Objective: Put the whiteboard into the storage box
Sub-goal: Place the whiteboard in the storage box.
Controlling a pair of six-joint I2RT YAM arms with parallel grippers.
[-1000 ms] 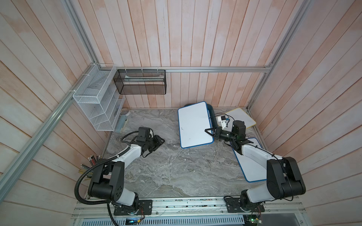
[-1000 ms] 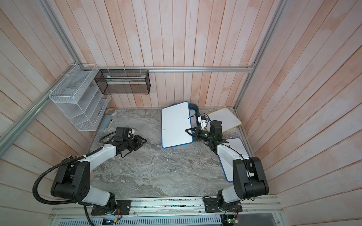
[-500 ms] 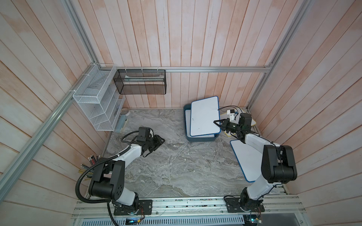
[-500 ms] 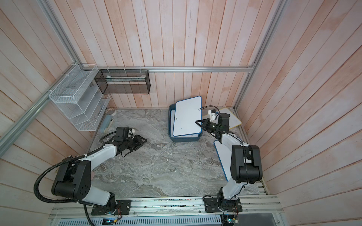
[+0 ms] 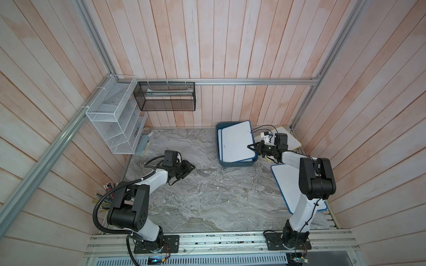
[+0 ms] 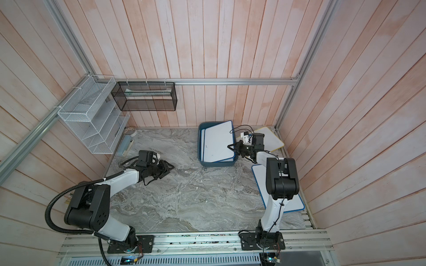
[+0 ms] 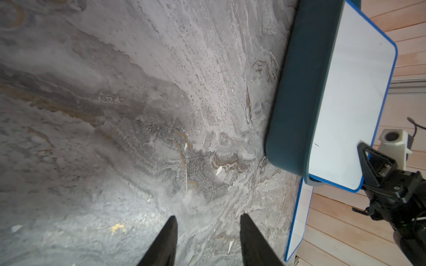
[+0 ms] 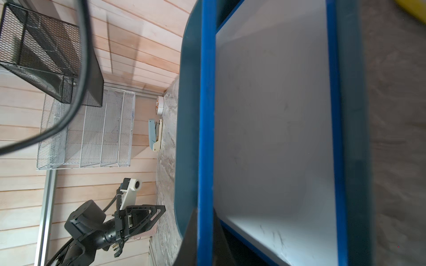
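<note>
Pinching the stiff, light-looking, slick whiteboard (image 5: 237, 140) by its rim, right gripper (image 5: 251, 147) holds it tilted over the box (image 5: 230, 164); left gripper (image 5: 190, 168) spread.

Storage box (image 5: 235, 163) sits on the counter (image 5: 207, 195), upper right of centre in both top views, near the back wall. Whiteboard (image 5: 238, 142) lies tilted over it, right edge at the right gripper (image 5: 251, 147). A second board (image 5: 219, 144) lies in the box underneath. Third board (image 5: 284, 183) is flat on the counter at frame right, under the right arm. Left gripper (image 5: 190, 170) is left of centre, well apart from the box. Wire rack (image 5: 110, 122) and mesh basket (image 5: 166, 99) are upper left, on the walls.
</note>
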